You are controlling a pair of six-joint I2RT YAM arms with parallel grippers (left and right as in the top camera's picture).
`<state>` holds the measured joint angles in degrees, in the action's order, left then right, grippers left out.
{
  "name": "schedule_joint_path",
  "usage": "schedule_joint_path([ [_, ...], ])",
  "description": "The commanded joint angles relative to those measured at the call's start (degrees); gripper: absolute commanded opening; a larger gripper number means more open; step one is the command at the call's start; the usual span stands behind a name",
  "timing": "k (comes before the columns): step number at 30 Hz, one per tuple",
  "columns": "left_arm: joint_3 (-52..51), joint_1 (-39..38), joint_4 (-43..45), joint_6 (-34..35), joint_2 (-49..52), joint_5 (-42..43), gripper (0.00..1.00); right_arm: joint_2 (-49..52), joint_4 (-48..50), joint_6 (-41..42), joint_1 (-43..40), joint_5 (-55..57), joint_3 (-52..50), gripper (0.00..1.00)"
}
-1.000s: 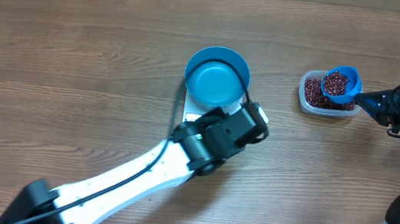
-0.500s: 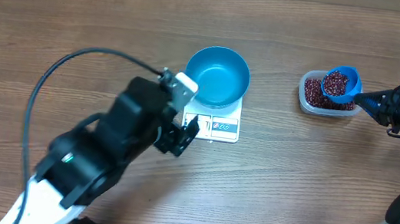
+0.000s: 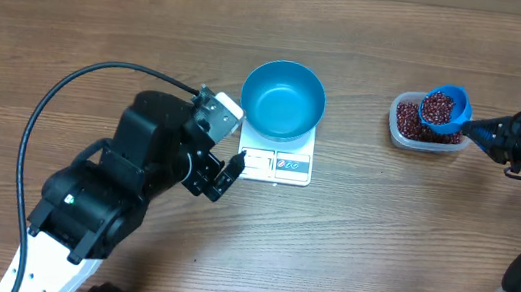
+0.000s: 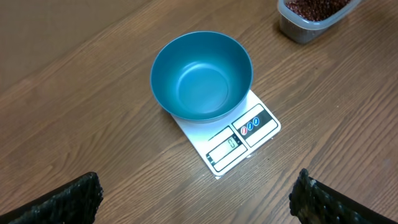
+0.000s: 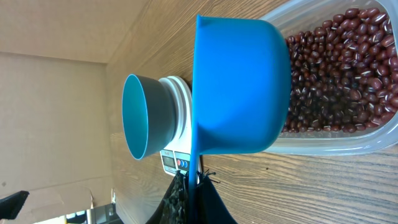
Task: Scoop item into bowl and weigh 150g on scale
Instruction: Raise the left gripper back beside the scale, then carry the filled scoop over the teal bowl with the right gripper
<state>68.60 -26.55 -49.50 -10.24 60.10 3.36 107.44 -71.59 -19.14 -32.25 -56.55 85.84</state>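
Beans (image 3: 436,110) fill the scoop (image 3: 462,105), its handle clamped by the right gripper (image 3: 500,134), above the tub (image 3: 401,134). Left gripper (image 3: 228,169), jaws wide and empty, hovers high above the table near the scale (image 3: 283,166) bearing the empty bowl (image 3: 284,100).

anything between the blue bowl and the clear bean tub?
Nothing. The overhead view shows only bare wooden tabletop between the round deep blue bowl and the clear plastic tub of dark red-brown beans.

White arm links (image 3: 43,264), black joints (image 3: 150,142), looping black cable (image 3: 120,65).
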Motion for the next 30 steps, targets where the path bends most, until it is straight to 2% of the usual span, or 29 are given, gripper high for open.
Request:
schedule_joint_path([
  [1,0.2,2.6,1.2,-1.1,0.3,4.3,1.0,0.0,0.3,-0.7,-0.2,-1.4,-0.1,0.04],
  [19,0.2,3.3,1.3,0.2,1.9,4.2,1.0,0.0,-2.5,-0.4,-0.2,-4.4,0.7,0.04],
  [25,0.2,3.3,1.3,0.2,3.2,4.2,0.99,0.0,-3.6,3.1,0.5,-4.4,4.3,0.04],
  [30,0.2,3.3,1.6,0.1,5.4,4.1,1.0,-0.1,-9.3,3.1,3.6,-2.1,11.0,0.04],
])
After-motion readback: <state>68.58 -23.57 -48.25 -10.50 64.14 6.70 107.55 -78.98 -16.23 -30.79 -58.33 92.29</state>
